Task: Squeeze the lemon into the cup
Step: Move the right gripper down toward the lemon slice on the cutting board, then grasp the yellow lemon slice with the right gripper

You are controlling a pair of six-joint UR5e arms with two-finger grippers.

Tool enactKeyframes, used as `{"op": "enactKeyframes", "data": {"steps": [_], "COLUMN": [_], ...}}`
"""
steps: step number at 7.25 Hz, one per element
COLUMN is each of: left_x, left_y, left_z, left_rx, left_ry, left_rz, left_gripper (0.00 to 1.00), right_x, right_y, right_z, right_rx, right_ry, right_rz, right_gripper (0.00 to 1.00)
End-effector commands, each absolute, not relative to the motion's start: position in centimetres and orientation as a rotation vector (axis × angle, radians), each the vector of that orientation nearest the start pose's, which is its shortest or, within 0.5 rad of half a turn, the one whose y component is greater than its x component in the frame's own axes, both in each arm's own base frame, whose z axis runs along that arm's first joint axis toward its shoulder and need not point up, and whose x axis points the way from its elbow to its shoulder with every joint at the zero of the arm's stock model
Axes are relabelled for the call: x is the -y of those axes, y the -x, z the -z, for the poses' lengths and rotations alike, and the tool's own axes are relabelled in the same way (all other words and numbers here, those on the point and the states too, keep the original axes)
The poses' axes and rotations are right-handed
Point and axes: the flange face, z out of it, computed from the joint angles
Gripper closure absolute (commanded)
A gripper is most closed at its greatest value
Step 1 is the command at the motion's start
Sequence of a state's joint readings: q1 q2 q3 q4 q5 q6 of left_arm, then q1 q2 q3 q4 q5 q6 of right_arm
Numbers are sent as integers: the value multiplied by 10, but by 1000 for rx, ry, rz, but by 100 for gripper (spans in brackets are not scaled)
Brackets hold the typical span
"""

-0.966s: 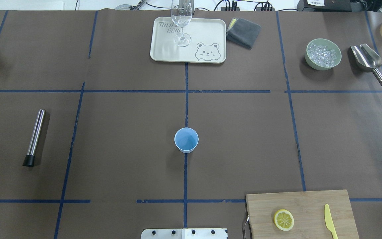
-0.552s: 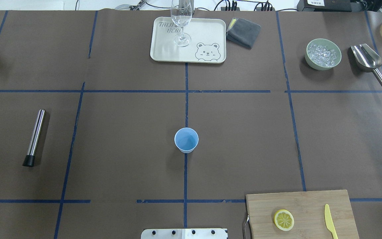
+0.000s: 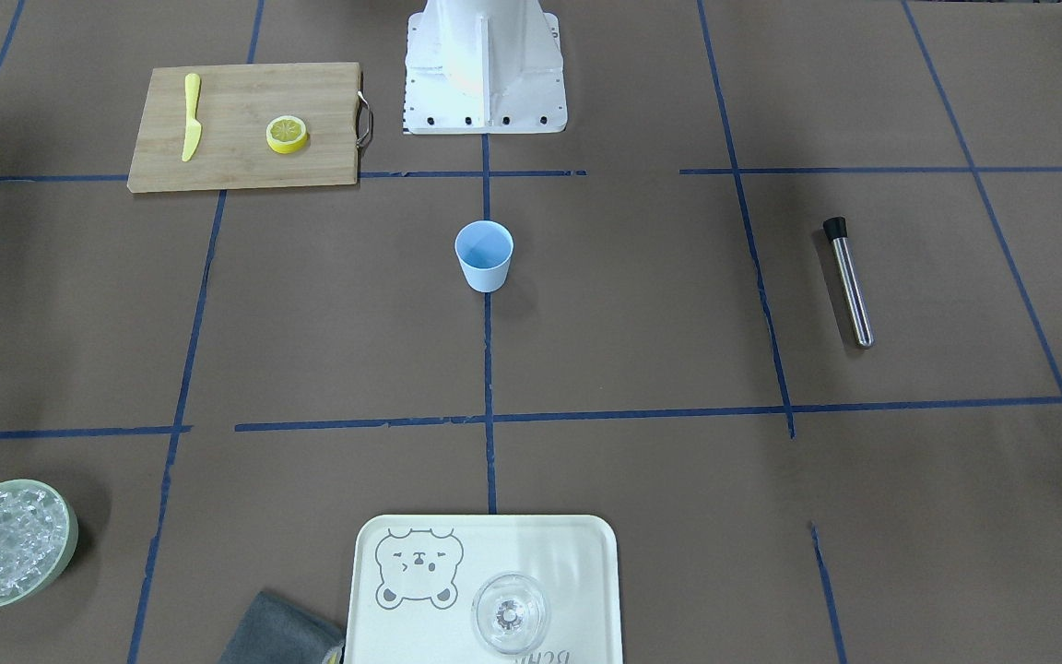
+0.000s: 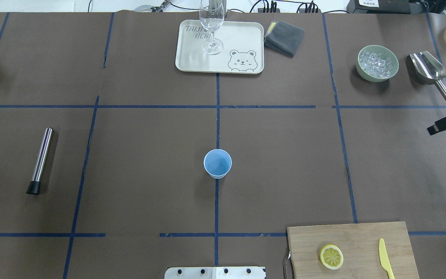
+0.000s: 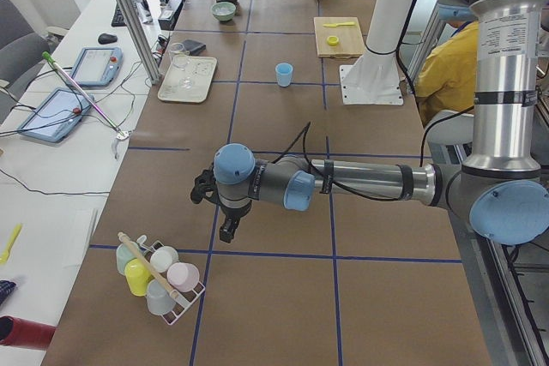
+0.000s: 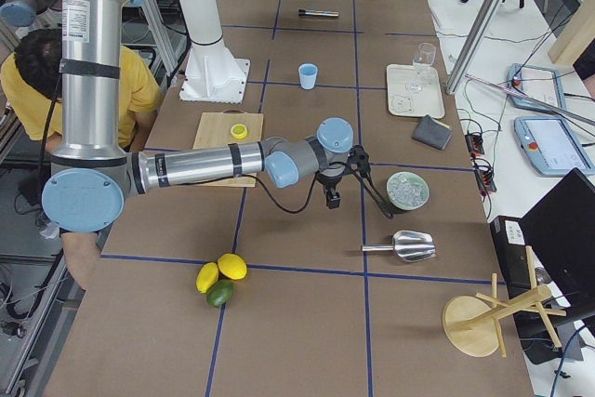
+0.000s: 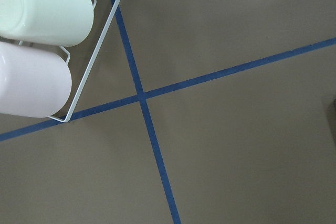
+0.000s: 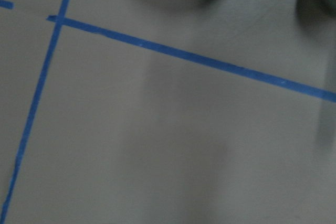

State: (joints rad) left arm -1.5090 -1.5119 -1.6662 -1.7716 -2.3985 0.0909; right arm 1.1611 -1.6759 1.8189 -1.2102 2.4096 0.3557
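The lemon slice lies flat on the bamboo cutting board, beside a yellow knife; the light blue cup stands upright at mid-table, well apart; the right gripper hangs near the ice bowl, the left gripper by a cup rack; neither visibly holds anything, and how far either is open cannot be told.

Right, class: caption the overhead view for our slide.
Blue cup stands mid-table; lemon slice lies on the cutting board beside a knife.
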Motion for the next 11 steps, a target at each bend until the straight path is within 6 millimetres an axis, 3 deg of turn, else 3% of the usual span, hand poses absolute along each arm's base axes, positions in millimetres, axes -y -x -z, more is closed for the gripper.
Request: {"op": "enactKeyframes", "data": {"steps": [1, 2, 3, 4, 5, 6, 7, 11], "left_x": [482, 481, 481, 481, 481, 481, 480, 480], "left_y": [30, 30, 30, 30, 30, 30, 30, 30], "left_z": [-616, -617, -618, -621, -623, -628, -633, -633], "left_rx": [-823, -823, -825, -825, -824, -824, -824, -826], "left_ry": [-235, -234, -229, -227, -224, -215, -207, -205], "left_rz": [-241, -240, -239, -237, -236, -232, -230, -227], "left_gripper": [0, 0, 0, 0, 0, 0, 0, 0], "right_x": [380, 345, 308, 257, 192, 160, 145, 141], "right_y": [196, 220, 258, 300, 351, 376, 383, 410], "right_z": [-470, -440, -411, -384, -365, -362, -368, -392], "right_rx": [1011, 996, 974, 983, 951, 936, 920, 820], "right_ry": [-76, -82, -94, 4, -44, -120, -108, -116], "right_rz": [267, 291, 308, 229, 162, 128, 144, 149], "right_gripper": [0, 0, 0, 0, 0, 0, 0, 1]}}
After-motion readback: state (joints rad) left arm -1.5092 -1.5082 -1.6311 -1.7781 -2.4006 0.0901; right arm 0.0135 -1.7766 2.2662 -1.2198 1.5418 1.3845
